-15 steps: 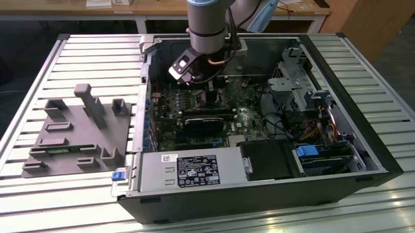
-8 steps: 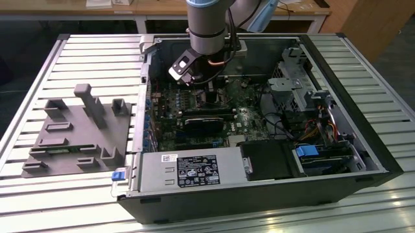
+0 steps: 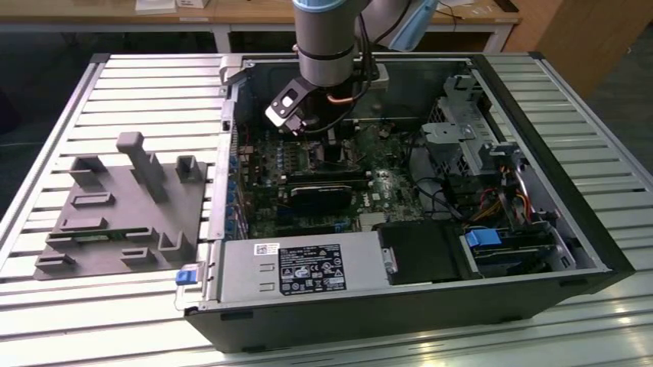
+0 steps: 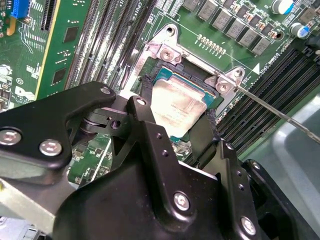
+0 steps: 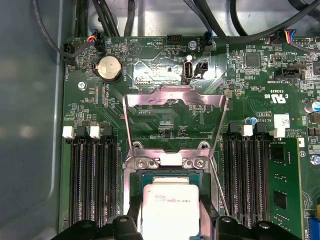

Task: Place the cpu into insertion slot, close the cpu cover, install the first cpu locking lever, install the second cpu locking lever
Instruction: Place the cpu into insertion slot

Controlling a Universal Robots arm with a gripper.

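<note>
Silvery and flat, the cpu [image 5: 170,205] sits between the two black fingers [image 5: 133,216] of the gripper [image 5: 170,219]. The fingers are nearly closed and press on two sides of the chip, one on each side. In the second wrist view the cpu [image 4: 177,102] shows in the same grip, with a finger [image 4: 142,120] tight against its edge.

The chip is right over the insertion slot [image 5: 170,159], inside its shiny metal rim. I cannot tell if it lies all the way down in the slot or hangs just above it. A bit of the chip's own blue-green base peeks out past its silvery lid.

The cpu cover [image 5: 175,95] is open. It is swung back away from the slot, and the green board shows through its square window. A thin wire locking lever [image 5: 218,187] stands loose beside the slot, not hooked down. In the second wrist view this lever [image 4: 272,106] sticks out as a long thin rod from the corner of the slot [image 4: 167,50].

Black memory slots [image 5: 92,185] run on both sides of the insertion slot.

In the exterior view the arm [image 3: 326,46] reaches down into an open computer case [image 3: 551,229]. A grey holder [image 3: 122,206] lies on the metal table [image 3: 61,321], beside the case on the exterior view's left.
</note>
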